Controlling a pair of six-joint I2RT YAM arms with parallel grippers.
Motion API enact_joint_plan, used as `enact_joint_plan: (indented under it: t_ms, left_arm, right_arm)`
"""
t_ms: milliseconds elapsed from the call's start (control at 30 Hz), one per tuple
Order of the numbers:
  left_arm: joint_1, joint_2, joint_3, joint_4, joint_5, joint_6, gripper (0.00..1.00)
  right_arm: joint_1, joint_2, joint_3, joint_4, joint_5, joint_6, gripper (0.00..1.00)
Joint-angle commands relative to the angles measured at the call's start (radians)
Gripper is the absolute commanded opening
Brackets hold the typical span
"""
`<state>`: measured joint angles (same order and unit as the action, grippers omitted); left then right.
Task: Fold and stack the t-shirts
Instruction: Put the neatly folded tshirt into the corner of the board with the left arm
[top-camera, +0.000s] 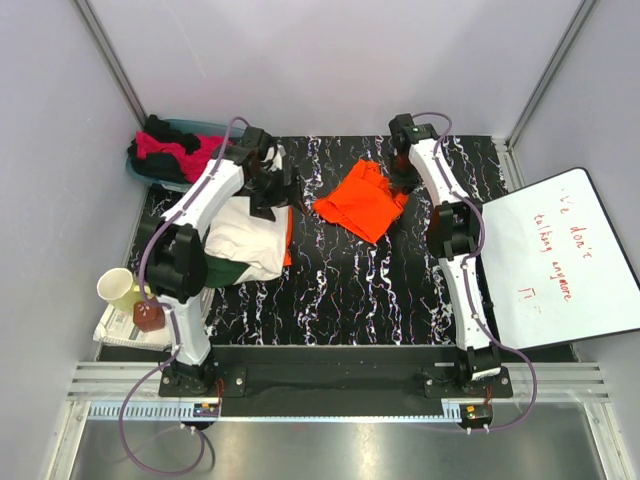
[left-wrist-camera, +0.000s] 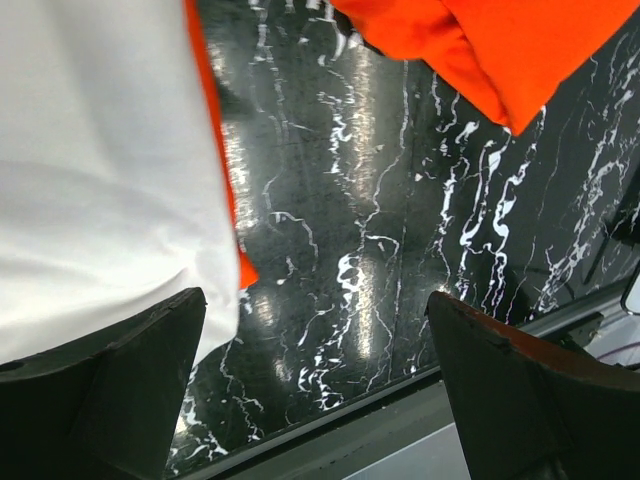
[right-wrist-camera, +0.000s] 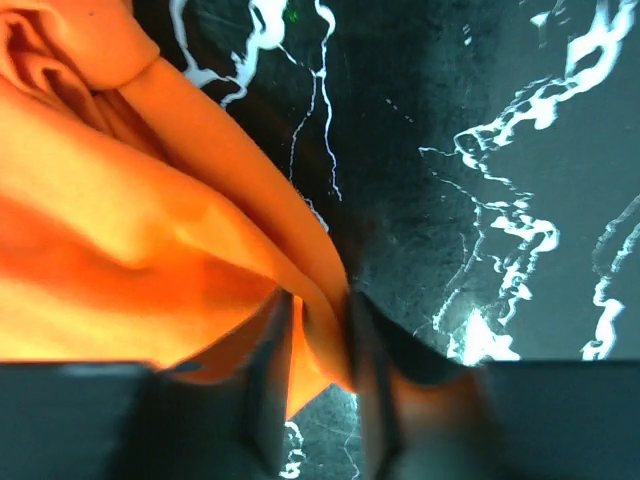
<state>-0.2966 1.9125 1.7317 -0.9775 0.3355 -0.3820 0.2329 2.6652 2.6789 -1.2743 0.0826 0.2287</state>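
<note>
A crumpled bright orange t-shirt (top-camera: 362, 203) (left-wrist-camera: 500, 50) lies on the black marbled table (top-camera: 340, 290), right of centre. My right gripper (top-camera: 405, 185) (right-wrist-camera: 318, 310) is down at its right edge, jaws nearly together with a fold of the orange cloth (right-wrist-camera: 120, 240) pinched between them. A folded white t-shirt (top-camera: 245, 235) (left-wrist-camera: 100, 170) tops a stack at the left, with an orange edge (left-wrist-camera: 245, 270) and dark cloth (top-camera: 225, 272) showing under it. My left gripper (top-camera: 268, 190) (left-wrist-camera: 315, 300) hovers wide open just right of the stack, holding nothing.
A teal basket (top-camera: 185, 130) at the back left holds black and pink shirts (top-camera: 165, 148). A white board with red writing (top-camera: 560, 260) lies at the right. A cream cup (top-camera: 118, 290) and a small jar (top-camera: 149, 317) stand at the front left.
</note>
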Motion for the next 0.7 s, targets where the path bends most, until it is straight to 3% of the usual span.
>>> enact_joint_plan:
  t_ms: [0, 100, 133, 233, 433, 533, 600, 667]
  left_arm:
    - [-0.036, 0.058, 0.075, 0.051, 0.092, 0.002, 0.99]
    - [-0.052, 0.106, 0.109, 0.094, 0.125, -0.018, 0.99]
    - [-0.055, 0.130, 0.132, 0.099, 0.138, -0.029, 0.99]
    - [-0.062, 0.178, 0.192, 0.108, 0.160, -0.043, 0.99]
    - [-0.067, 0.209, 0.239, 0.109, 0.180, -0.038, 0.99]
    - [-0.067, 0.200, 0.221, 0.109, 0.172, -0.026, 0.99]
    - [-0.067, 0.189, 0.200, 0.109, 0.163, -0.021, 0.99]
    - [-0.067, 0.180, 0.183, 0.111, 0.154, -0.018, 0.99]
  right_arm:
    - [0.000, -0.080, -0.112, 0.056, -0.027, 0.015, 0.45]
    - [0.000, -0.123, -0.175, 0.076, -0.050, 0.018, 0.61]
    - [0.000, -0.139, -0.194, 0.087, -0.043, 0.027, 0.84]
    - [0.000, -0.203, -0.238, 0.105, -0.015, 0.031, 1.00]
    - [0.002, -0.350, -0.274, 0.131, -0.004, 0.008, 1.00]
    - [0.002, -0.407, -0.300, 0.167, -0.079, 0.006, 1.00]
    - [0.009, -0.398, -0.300, 0.177, -0.154, 0.012, 0.69]
    - [0.026, -0.349, -0.272, 0.173, -0.193, 0.032, 0.17]
